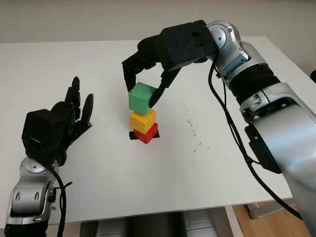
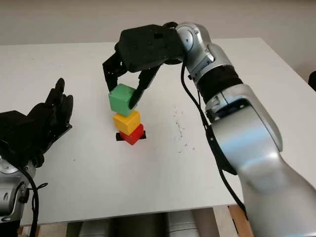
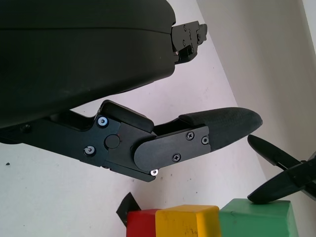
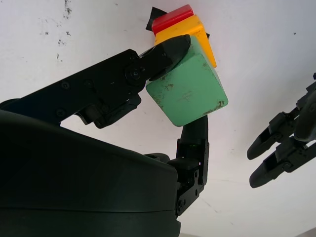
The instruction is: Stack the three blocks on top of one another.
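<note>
Bare table [image 1: 148, 173] around block stack [image 1: 144, 123]

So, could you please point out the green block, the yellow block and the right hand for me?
green block [image 1: 140, 98]: left eye view, middle of its front face.
yellow block [image 1: 142, 121]: left eye view, middle of its visible face.
right hand [image 1: 143, 86]: left eye view, middle, between the fingers holding the green block.

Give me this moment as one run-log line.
right robot hand: shut on green block, just above yellow block | yellow block: on red block | left robot hand: open, left of the stack
</note>
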